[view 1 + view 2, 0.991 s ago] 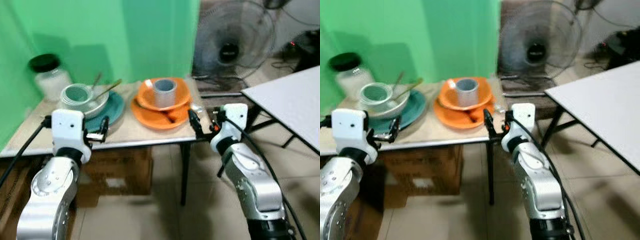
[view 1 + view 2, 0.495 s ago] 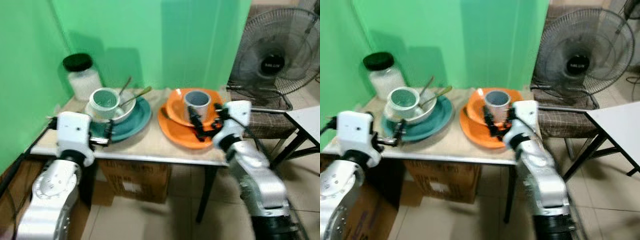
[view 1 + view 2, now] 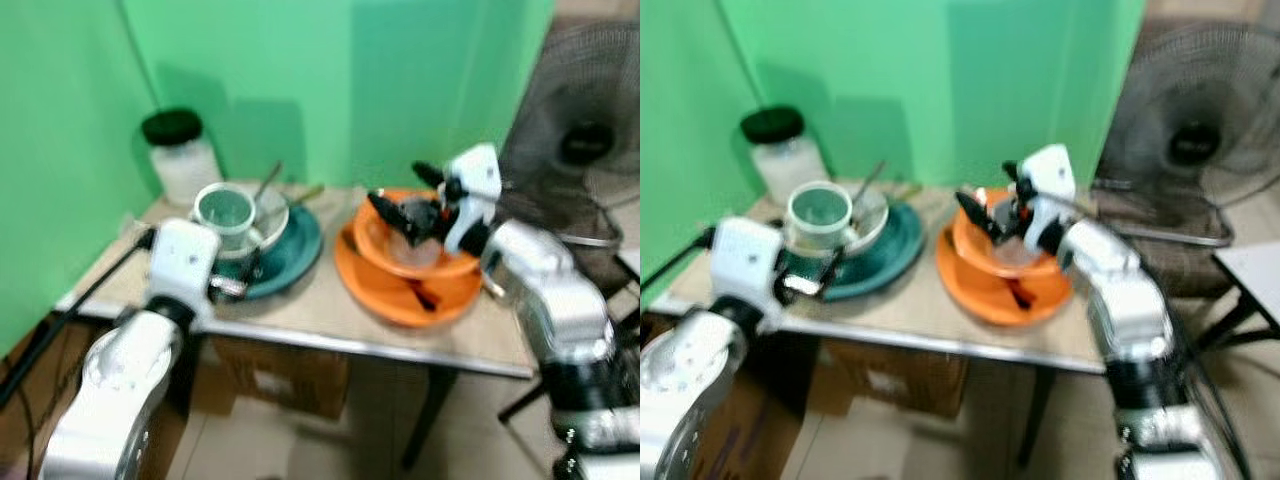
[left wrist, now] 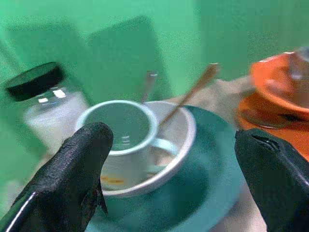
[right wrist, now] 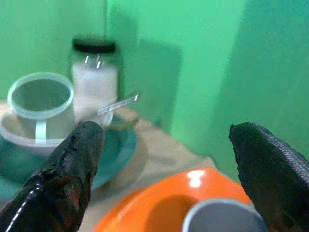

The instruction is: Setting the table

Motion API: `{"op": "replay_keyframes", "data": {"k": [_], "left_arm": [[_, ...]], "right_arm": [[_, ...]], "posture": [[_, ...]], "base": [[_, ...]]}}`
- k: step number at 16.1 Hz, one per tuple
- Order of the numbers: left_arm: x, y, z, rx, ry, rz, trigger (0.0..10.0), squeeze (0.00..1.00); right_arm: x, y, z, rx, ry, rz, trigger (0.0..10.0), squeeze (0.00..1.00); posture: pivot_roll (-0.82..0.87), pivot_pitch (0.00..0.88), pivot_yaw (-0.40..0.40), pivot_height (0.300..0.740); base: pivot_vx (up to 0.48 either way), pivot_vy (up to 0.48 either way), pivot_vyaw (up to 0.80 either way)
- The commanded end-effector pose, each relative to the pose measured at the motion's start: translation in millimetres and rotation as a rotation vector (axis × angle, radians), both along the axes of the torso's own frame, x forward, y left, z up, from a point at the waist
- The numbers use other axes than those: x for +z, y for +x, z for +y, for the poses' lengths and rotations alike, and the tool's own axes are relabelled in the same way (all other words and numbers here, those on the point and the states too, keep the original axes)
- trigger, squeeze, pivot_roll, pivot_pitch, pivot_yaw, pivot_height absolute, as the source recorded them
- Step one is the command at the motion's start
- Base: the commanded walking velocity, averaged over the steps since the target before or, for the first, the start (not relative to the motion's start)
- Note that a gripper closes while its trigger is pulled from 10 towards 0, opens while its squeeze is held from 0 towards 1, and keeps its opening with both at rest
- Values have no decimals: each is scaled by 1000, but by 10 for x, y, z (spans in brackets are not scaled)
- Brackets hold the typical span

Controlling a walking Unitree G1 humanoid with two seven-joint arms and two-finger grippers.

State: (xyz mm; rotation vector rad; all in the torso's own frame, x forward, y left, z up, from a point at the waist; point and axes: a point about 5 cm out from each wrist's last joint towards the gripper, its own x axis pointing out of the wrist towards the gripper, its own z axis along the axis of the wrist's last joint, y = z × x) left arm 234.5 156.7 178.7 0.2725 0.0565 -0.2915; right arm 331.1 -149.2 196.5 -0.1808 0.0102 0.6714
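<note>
Right end effector (image 3: pixel 1002 216) hovers over the orange bowl (image 3: pixel 1012 250), fingers spread wide apart and grasping nothing; the grey cup (image 5: pixel 223 217) stands in that bowl directly below and between the fingers, not touched. The orange bowl sits on an orange plate (image 3: pixel 998 290), with a dark utensil (image 3: pixel 1019 293) lying on the plate's near part, below the end effector. Left end effector (image 3: pixel 247 268) is held low at the near edge of the teal plate (image 3: pixel 290 258), fingers likewise released and wide apart. Straight ahead of it, framed between its fingers, a pale green mug (image 4: pixel 121 140) stands in a white bowl (image 4: pixel 176 140) on the teal plate, with two spoons (image 4: pixel 186 99) leaning out of the bowl. Beyond the mug, a jar (image 3: pixel 181 155) with a black lid stands against the green wall (image 3: pixel 330 70). All dishes rest on the desk (image 3: pixel 310 315). A fan (image 3: pixel 1195 150) stands beyond the right arm. Head views blurred.
</note>
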Motion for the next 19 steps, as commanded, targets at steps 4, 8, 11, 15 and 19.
{"op": "replay_keyframes", "data": {"k": [4,8,11,15,19], "left_arm": [[30,-25,-152,-231,41,60,10000,349],[11,-45,-207,-436,119,137,10000,165],[-7,-60,-285,-504,130,166,10000,94],[-40,-124,-328,-552,126,200,10000,43],[-43,-127,-347,-569,131,206,10000,39]], "right_arm": [[46,205,-19,141,-242,67,10000,1000],[-65,308,-66,217,-454,203,10000,0],[-137,401,-67,169,-527,252,4745,0],[-149,456,-126,125,-544,290,0,0],[-174,472,-157,116,-562,316,0,0]], "posture": [[-34,0,48,740],[-39,0,38,740],[-40,0,39,740],[-38,0,38,740],[-42,0,36,740]], "base": [[0,0,0],[0,0,0],[0,0,0],[0,0,0],[0,0,0]]}}
